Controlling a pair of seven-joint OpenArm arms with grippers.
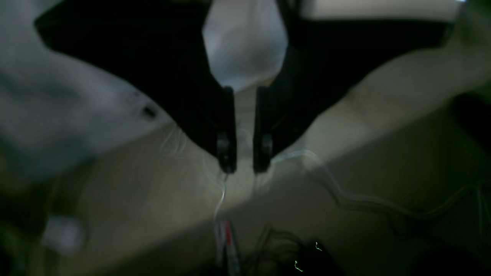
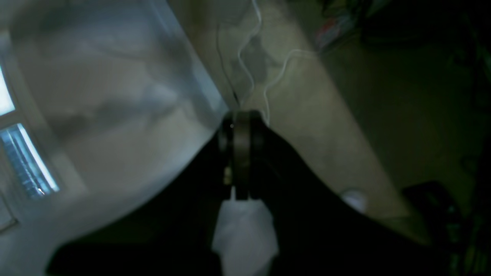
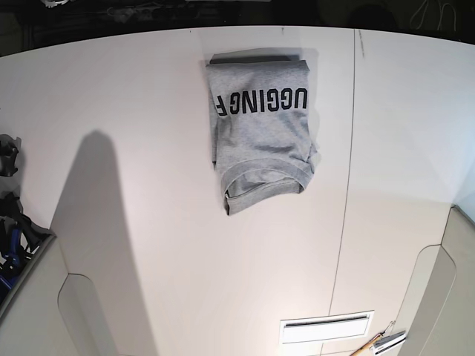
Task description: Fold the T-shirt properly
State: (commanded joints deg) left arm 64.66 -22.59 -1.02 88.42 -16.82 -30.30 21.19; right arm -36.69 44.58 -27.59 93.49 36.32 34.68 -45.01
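Here's the T-shirt [image 3: 263, 133], folded, collar down-view, near the tabletop's [image 3: 171, 222] upper edge in the base view! A seam [image 3: 346, 178] runs alongside; a slotted white panel [image 3: 326, 328] sits lower right. Left gripper [image 1: 245, 165]: slightly open, empty; right gripper [image 2: 241, 153]: closed, empty.

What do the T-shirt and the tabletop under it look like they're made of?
T-shirt: soft, matte knit, probably cotton or a blend, judging by the heathered grey and ribbed-looking collar.

Tabletop: smooth, pale and hard-looking, possibly laminate or painted board; the look leaves that open.
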